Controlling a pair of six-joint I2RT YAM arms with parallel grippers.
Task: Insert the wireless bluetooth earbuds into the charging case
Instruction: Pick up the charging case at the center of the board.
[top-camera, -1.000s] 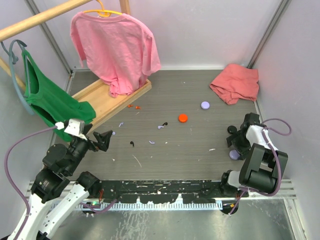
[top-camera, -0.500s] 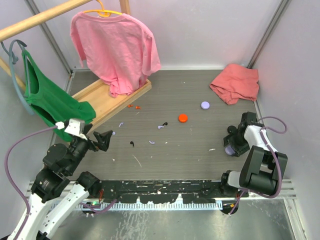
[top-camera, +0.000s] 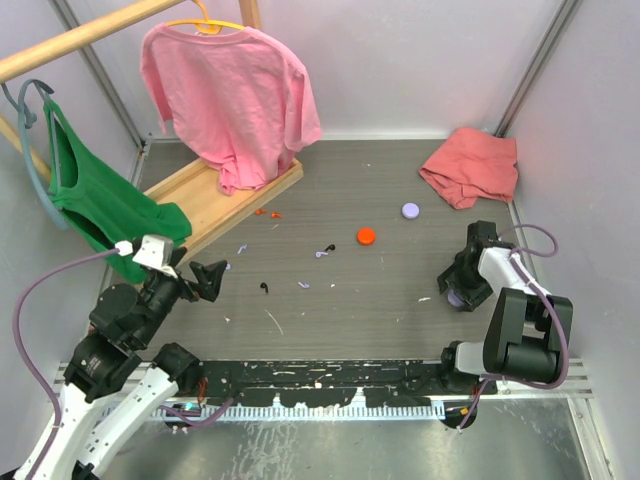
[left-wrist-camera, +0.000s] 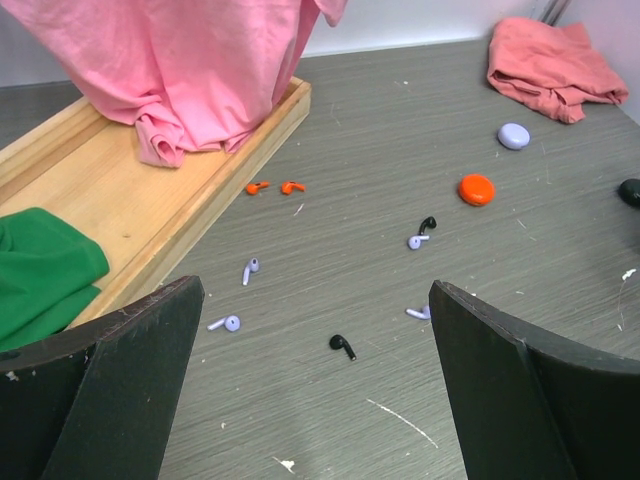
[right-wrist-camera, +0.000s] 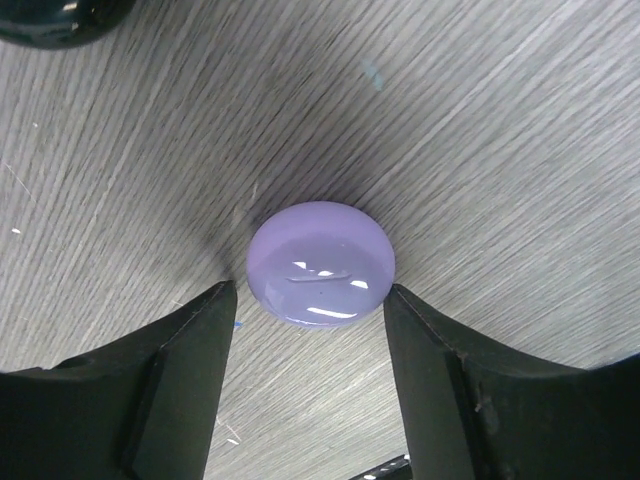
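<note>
Lilac case (right-wrist-camera: 321, 264) now sits between the fingers of the right gripper (top-camera: 458, 290); a second ago it was already at the gripper's fingers. The gripper has slid toward 11 o'clock with it, near the 3 o'clock edge of the table (top-camera: 400, 300). Its jaws are spread, pads flanking the case rim; can't tell if they touch. Case looks shut, round, glossy, flat on the wood grain. The left gripper (left-wrist-camera: 315, 295) is unchanged: wide apart, empty, at 8 o'clock. All earbuds lie loose on the table: orange pair (left-wrist-camera: 258, 187) at 11 o'clock from centre, lilac ones (left-wrist-camera: 249, 270) toward 9, black one (left-wrist-camera: 343, 347) at 8, black-plus-lilac pair (left-wrist-camera: 417, 241) near centre. Orange case (left-wrist-camera: 476, 189) at 1 o'clock.
</note>
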